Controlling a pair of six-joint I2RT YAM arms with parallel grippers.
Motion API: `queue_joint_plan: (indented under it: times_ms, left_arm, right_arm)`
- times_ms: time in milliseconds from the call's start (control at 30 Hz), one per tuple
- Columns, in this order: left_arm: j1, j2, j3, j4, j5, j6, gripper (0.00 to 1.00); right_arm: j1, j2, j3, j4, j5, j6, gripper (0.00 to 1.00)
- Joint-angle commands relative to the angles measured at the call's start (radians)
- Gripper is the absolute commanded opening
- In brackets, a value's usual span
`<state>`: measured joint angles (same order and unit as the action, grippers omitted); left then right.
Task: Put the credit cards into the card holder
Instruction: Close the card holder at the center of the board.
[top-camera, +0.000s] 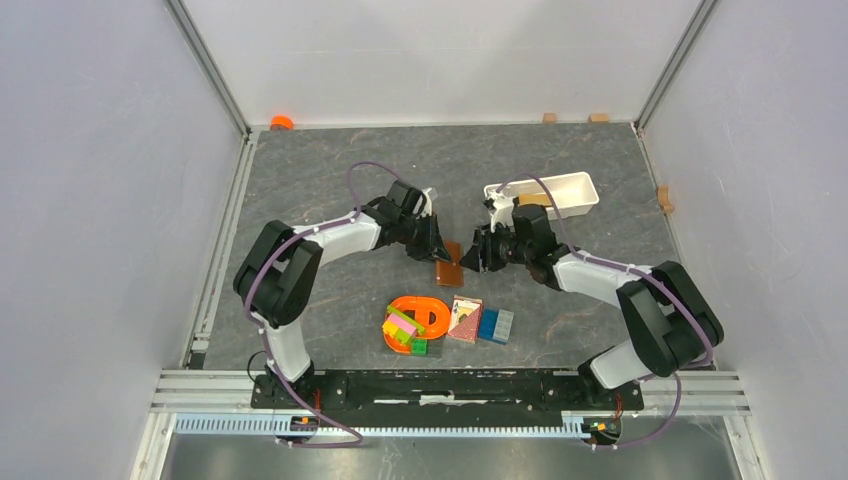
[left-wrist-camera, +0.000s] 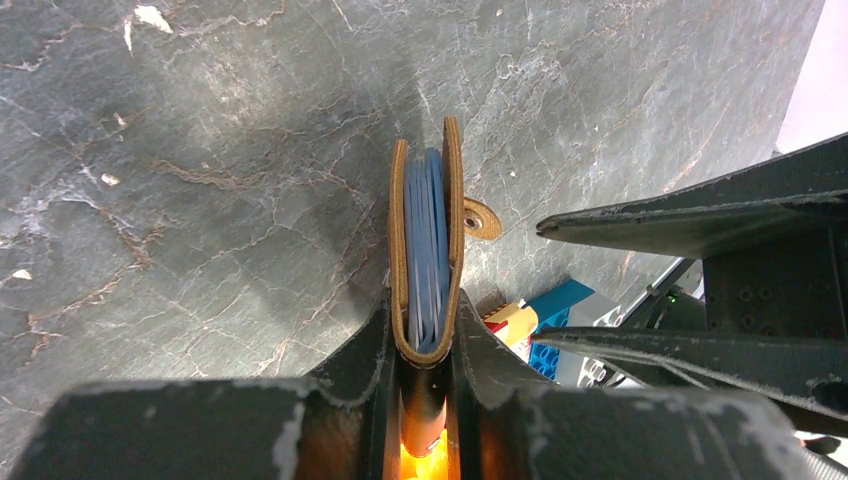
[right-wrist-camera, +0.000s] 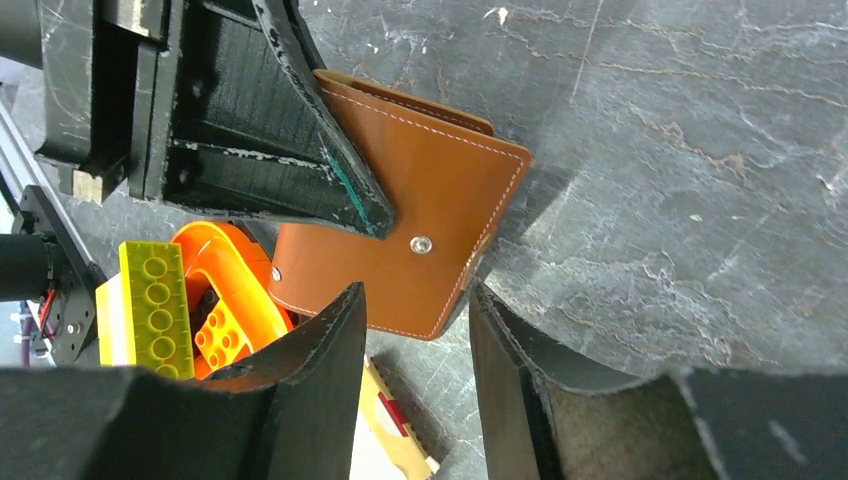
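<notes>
Pinching the card holder by its fold, my left claw held it on edge, mouth outward for loading | blue credit cards sat between its leaves | my right claw stood part-spread beside it, gripping nothing.

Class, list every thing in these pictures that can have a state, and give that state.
wallet, folded almost shut, held on edge, clasp tab loose
cards, tucked between the wallet's flaps
left gripper, shut on the wallet
right gripper, open, jaws apart at the wallet's corner
white tray, upright, something tan inside
red card pack, lying flat
</notes>
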<state>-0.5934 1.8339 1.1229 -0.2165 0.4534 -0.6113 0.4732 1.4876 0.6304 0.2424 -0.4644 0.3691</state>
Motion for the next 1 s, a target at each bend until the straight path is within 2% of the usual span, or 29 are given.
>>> queue_joint_plan:
  times_ms: [0, 267, 367, 700, 967]
  left_arm:
    - [0.0, 0.005, 0.043, -0.007, -0.005, 0.027, 0.02]
    - [0.001, 0.004, 0.044, -0.009, -0.007, 0.028, 0.02]
    - [0.001, 0.002, 0.046, -0.012, -0.007, 0.033, 0.02]
    - [0.001, 0.004, 0.048, -0.015, -0.011, 0.036, 0.02]
    - [0.001, 0.005, 0.049, -0.017, -0.01, 0.037, 0.02]
  right_arm:
    - [0.022, 0.03, 0.064, -0.024, 0.052, -0.038, 0.47]
    - [0.031, 0.064, 0.094, -0.068, 0.109, -0.058, 0.42]
    - [0.035, 0.075, 0.105, -0.069, 0.104, -0.062, 0.36]
    - [0.04, 0.096, 0.116, -0.072, 0.097, -0.068, 0.33]
    - [0.045, 0.107, 0.128, -0.071, 0.092, -0.076, 0.26]
